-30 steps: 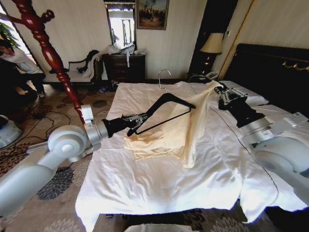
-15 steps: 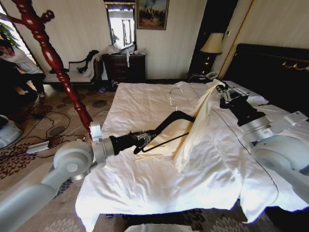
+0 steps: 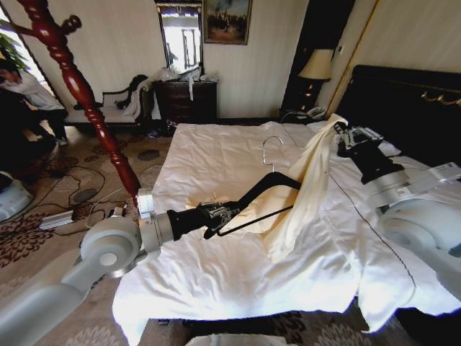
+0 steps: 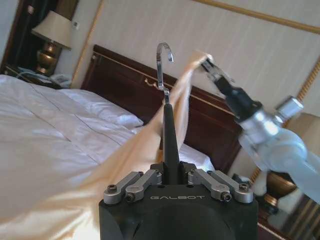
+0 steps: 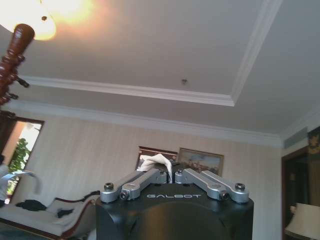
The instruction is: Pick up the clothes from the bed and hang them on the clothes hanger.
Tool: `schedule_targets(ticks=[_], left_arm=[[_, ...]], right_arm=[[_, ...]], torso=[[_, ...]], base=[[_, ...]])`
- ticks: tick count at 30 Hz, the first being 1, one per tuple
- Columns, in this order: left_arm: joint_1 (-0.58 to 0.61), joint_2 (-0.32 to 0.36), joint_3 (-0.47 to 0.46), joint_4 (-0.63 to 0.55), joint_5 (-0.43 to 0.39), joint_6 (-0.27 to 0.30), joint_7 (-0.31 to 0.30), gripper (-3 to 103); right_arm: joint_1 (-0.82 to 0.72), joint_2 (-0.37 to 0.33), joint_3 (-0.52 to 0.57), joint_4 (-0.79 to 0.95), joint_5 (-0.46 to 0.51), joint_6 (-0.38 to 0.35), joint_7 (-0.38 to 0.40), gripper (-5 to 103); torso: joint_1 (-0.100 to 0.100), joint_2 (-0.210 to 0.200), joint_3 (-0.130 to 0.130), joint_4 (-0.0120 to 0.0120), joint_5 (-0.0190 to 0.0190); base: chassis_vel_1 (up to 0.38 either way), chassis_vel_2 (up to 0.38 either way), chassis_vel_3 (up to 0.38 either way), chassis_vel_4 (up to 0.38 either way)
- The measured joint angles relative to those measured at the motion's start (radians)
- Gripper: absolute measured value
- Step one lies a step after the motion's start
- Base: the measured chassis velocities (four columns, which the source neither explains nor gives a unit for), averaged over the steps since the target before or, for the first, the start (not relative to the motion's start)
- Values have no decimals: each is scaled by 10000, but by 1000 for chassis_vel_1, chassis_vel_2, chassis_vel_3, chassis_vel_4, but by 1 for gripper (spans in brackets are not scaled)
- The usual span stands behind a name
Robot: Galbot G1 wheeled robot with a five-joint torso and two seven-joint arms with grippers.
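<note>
While my right gripper (image 3: 344,133) pinches the clothes (image 3: 306,189) aloft, my left gripper (image 3: 218,214) clamps the clothes hanger (image 3: 261,194) just beneath; threading the hanger's arm inside comes next, I reckon.

Count: 1 cream garment (image 3: 302,194), 1 black hanger (image 3: 261,198), 1 bed (image 3: 216,274), 2 grippers: left (image 3: 216,214), right (image 3: 344,133). 2 table lamps (image 3: 315,68), 1 wall painting (image 3: 227,20).

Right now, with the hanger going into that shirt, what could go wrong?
The right gripper pinches only a small bit of the clothes, so the fabric might slip free. The left gripper holds the clothes hanger at one end, so it could twist. The garment's lower part rests on the bed and could drag.
</note>
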Motion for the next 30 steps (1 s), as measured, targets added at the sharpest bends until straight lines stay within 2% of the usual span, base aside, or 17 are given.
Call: schedule_targets(ticks=[7, 13, 17, 19, 21, 23, 30], left_arm=[[-714, -729, 283, 1105, 138, -21, 12, 16], [-1255, -1185, 352, 1962, 264, -60, 24, 16], [-1564, -1493, 387, 2335, 267, -73, 23, 16], [-1749, -1673, 435, 2503, 268, -76, 24, 10], [-1849, -1766, 459, 2597, 268, -75, 23, 10], [-2016, -1881, 475, 2714, 269, -76, 22, 2], [-1737, -1721, 485, 2701, 446, -55, 69, 0]], right_arm=[[-267, 235, -261, 268, 104, 753, -952, 2], [-437, 376, -557, 421, 135, 1121, -1528, 2], [-686, 393, -578, 547, 95, 1177, -1734, 2], [-798, 400, -589, 604, 51, 1179, -1823, 2], [-859, 412, -602, 623, 9, 1178, -1871, 2], [-926, 471, -621, 638, -74, 1179, -1920, 2], [-1070, 668, -632, 587, -252, 1156, -1929, 2]], torso=[[0, -1, 1, 1, -1], [1, -1, 0, 1, 1], [0, -1, 1, 0, -1], [0, -2, 0, -1, 0], [1, -2, 0, -1, 0], [1, -2, 1, -1, 0], [1, -1, 0, 1, -1]], base=[[0, 0, 0, 0], [0, 0, 0, 0], [0, 0, 0, 0], [0, 0, 0, 0], [0, 0, 0, 0], [0, 0, 0, 0], [0, 0, 0, 0]])
